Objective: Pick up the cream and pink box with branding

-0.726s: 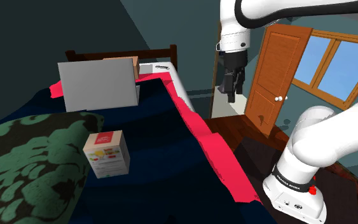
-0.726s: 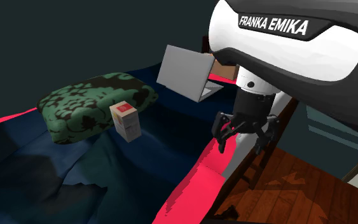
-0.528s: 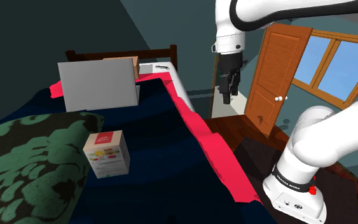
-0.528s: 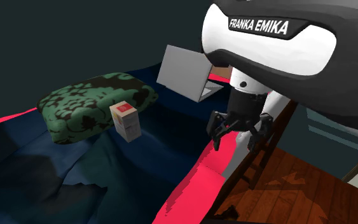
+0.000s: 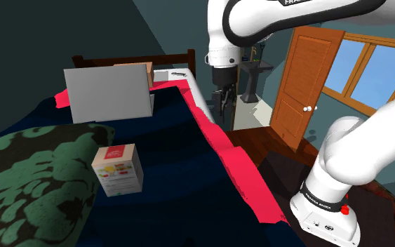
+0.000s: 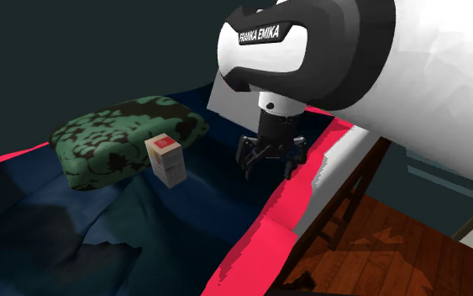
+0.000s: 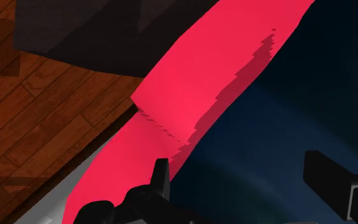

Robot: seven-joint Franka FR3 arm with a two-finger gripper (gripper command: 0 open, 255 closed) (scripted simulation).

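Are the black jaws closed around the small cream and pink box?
No, the cream and pink box stands alone on the dark blue bedspread, apart from the gripper.

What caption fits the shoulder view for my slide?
Open end effector hangs above the bed's pink edge, apart from the cream and pink box.

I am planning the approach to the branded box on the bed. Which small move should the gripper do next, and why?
Probably travel over the dark blue cover toward the box, staying high. The open gripper hangs above the bed's pink edge, well apart from the box.
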